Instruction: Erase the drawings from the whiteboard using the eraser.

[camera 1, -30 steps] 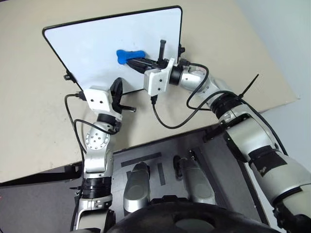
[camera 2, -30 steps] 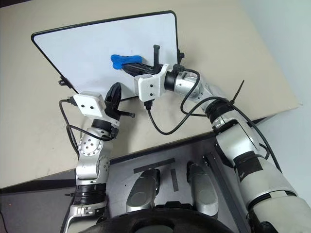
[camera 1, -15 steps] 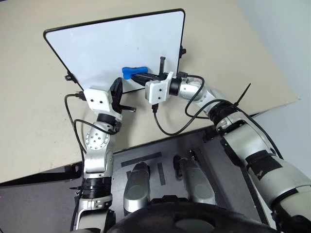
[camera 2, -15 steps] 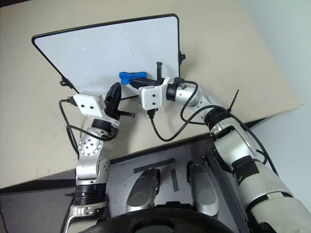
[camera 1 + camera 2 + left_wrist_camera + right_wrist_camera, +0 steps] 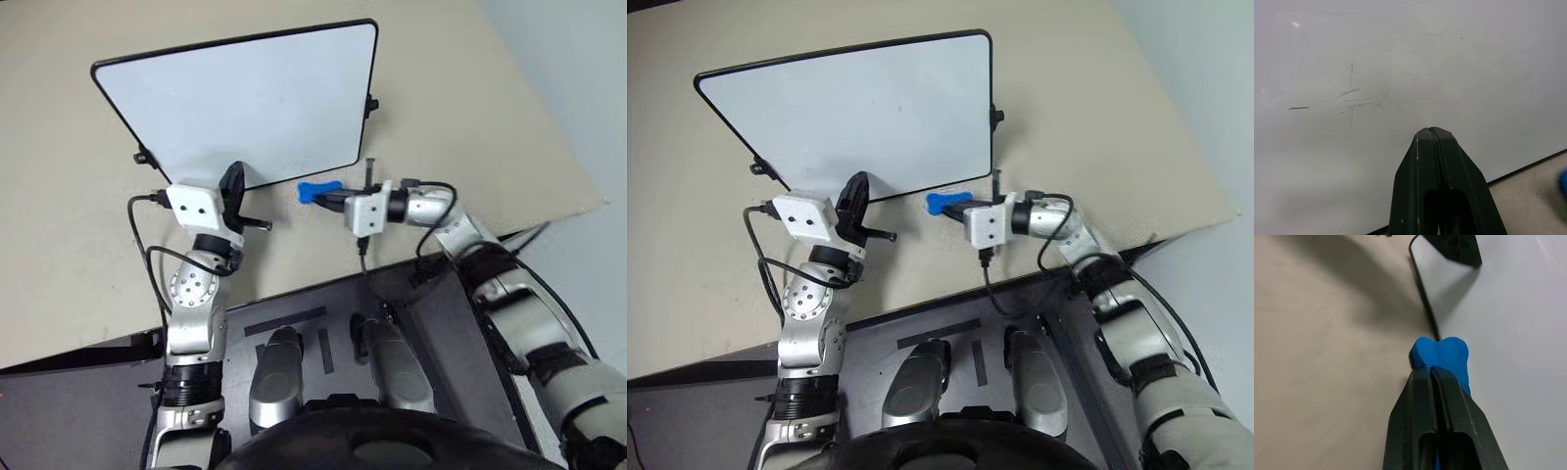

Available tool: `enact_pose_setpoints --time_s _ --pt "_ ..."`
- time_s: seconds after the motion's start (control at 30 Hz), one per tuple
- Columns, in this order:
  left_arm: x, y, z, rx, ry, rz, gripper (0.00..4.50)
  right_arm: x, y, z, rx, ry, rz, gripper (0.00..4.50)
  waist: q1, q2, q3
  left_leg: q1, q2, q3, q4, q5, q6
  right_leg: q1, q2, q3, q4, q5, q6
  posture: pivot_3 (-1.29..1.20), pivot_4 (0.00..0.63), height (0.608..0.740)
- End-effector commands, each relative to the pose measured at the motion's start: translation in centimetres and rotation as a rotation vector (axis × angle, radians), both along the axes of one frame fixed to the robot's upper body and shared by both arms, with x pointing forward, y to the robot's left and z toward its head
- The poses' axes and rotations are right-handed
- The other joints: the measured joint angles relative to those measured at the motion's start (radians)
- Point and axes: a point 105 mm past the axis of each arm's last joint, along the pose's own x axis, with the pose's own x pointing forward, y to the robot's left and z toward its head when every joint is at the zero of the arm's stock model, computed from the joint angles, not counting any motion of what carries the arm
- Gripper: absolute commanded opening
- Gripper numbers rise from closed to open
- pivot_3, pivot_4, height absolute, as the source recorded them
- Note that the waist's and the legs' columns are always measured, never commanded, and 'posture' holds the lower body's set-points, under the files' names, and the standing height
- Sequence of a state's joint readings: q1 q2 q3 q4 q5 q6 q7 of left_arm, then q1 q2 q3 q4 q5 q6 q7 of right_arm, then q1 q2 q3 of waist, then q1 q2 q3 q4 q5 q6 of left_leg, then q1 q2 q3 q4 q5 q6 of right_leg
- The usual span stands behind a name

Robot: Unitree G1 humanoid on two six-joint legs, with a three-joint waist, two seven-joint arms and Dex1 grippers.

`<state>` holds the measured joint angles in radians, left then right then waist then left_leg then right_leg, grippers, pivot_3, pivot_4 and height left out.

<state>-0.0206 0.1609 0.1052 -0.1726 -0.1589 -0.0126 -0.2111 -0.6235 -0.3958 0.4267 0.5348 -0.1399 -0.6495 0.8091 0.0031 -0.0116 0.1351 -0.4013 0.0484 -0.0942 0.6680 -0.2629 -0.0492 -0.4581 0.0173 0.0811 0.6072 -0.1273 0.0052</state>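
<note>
Now right claw clamped tight on blue bone-shaped eraser, held just off whiteboard's near edge over beige worktop, left claw pinched shut, empty, at board's near edge

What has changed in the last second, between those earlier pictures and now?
The right end effector, shut on the blue eraser, swept off the whiteboard toward the robot; the eraser is now over the table just past the board's near edge. The left end effector stayed shut at that edge. The board slid slightly toward the robot and to the right.
</note>
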Motion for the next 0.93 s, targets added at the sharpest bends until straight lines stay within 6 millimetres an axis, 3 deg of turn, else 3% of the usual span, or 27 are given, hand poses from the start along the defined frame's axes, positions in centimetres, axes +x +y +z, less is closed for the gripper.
enact_pose_setpoints --time_s 0.03,0.17,0.27,0.3,0.63,0.93 --pt "-0.3 0.1 1.4 0.009 -0.049 -0.003 0.0 -1.0 -1.5 1.8 0.049 0.087 -0.038 0.02 0.0 0.0 0.0 0.001 0.0 0.0 0.0 0.0 0.0 0.001 0.0 0.0 0.0 0.0 0.0 0.0 0.15 0.74" --pt "-0.2 -0.1 1.3 0.013 -0.039 -0.019 0.0 -2.2 -3.0 0.9 0.027 0.206 -0.095 0.02 -0.003 0.0 0.0 0.005 0.0 0.0 0.002 0.001 0.001 0.006 0.001 0.001 0.0 -0.001 0.001 0.0 0.15 0.74" --pt "-0.1 -0.1 1.3 0.016 -0.035 -0.032 0.0 -2.4 -3.0 0.9 0.039 0.242 -0.122 0.69 -0.006 -0.001 0.0 0.012 -0.001 0.001 0.003 0.001 0.001 0.012 0.001 0.001 0.0 -0.003 0.005 0.0 0.15 0.74" --pt "0.0 -0.1 1.4 0.018 -0.035 -0.034 0.0 -2.5 -2.8 1.0 0.043 0.247 -0.125 0.97 -0.006 -0.001 0.0 0.014 -0.001 0.001 0.003 0.001 0.001 0.014 0.001 0.001 0.0 -0.007 0.012 0.0 0.15 0.74" --pt "0.0 -0.2 1.7 0.037 -0.033 -0.051 0.0 -1.7 -2.8 3.8 0.198 0.207 -0.203 4.47 -0.005 -0.001 0.001 0.018 -0.001 0.0 0.002 0.0 0.0 0.018 0.002 0.002 0.0 -0.009 0.014 0.0 0.15 0.74" --pt "0.1 -0.5 1.7 0.056 -0.011 -0.095 0.0 -2.3 -4.1 3.9 0.314 0.252 -0.297 4.47 -0.002 -0.001 0.001 0.018 -0.002 0.0 0.001 -0.005 0.0 0.017 0.001 0.002 0.0 -0.01 0.007 0.0 0.15 0.74"
